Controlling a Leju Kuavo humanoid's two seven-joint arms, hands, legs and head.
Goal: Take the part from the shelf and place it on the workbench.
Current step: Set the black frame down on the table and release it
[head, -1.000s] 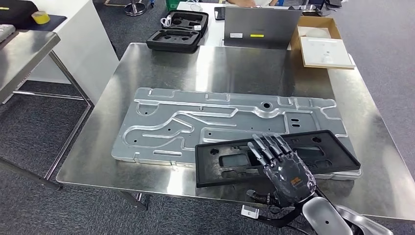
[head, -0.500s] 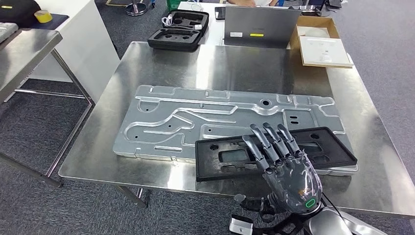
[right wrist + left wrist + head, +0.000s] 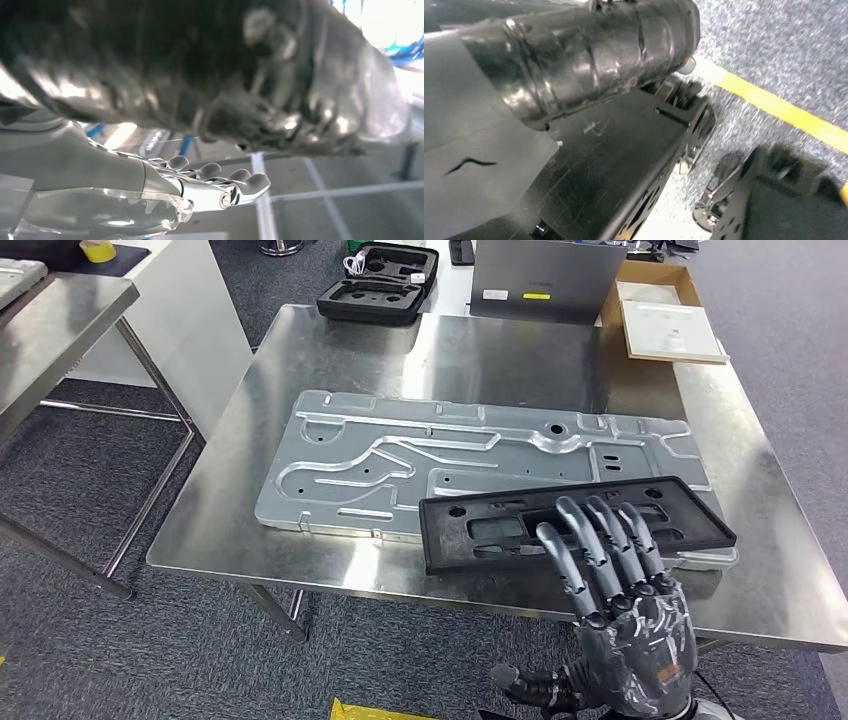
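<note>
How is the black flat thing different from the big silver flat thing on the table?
The black part is dark and matte; the silver panel is shiny metal. The black part is smaller and lies on top, across the silver panel's near edge, which rests straight on the workbench. The black part sits slightly askew. Both are flat with cut-outs and raised shapes.

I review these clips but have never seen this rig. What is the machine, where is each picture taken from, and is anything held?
This is a humanoid robot with two arms. The wide picture comes from its head, looking down at a steel table. On it lies a large grey metal panel with a black plastic frame resting across its near edge. The right robot hand rises in front of the table, fingers spread, holding nothing. The other two pictures come from wrist cameras. The left one looks down at carpet with a yellow line; its robot hand's state is unclear.
</note>
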